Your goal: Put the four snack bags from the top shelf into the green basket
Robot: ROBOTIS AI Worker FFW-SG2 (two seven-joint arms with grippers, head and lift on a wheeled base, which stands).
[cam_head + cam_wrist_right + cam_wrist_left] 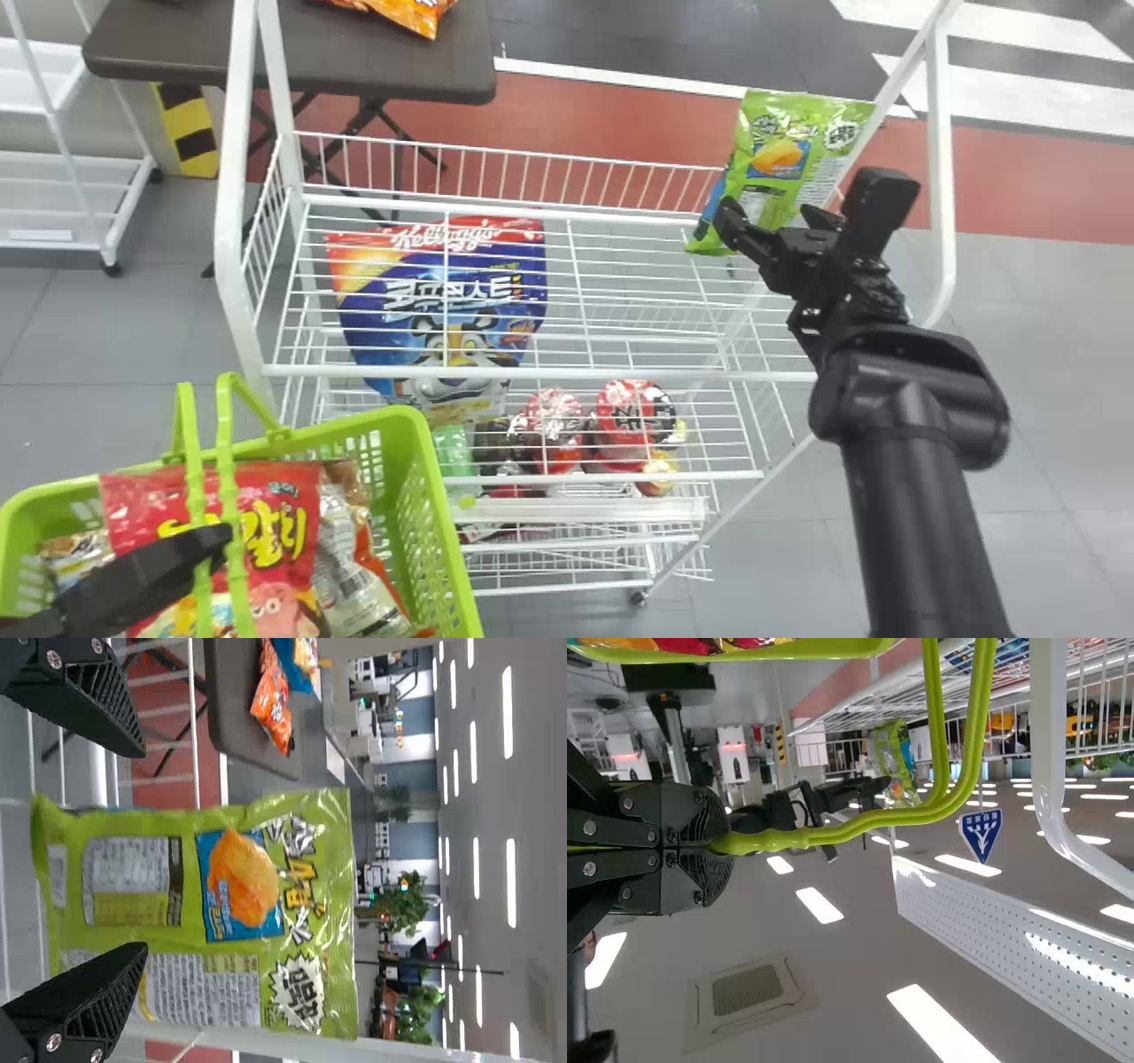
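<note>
Lime-green foil snack bag [775, 159] upright, R end of top shelf [505, 211]. R gripper [142, 850] wide open by it: centre, ease fwd, pinch gently. L gripper [719, 843] clamped on green plastic basket handles [788, 838].

A: Basket [434, 532]?
B: Front left of the rack [235, 266], snack bags [292, 496] in it.
A: Top shelf [620, 374]?
B: Snack bag [797, 133] at right end, toward the back.
A: Under that shelf?
B: Cereal bag [425, 292] left of centre, packs [554, 425] lower down.
A: Behind rack?
B: Table [177, 49], left side, packets [412, 13] on it.
</note>
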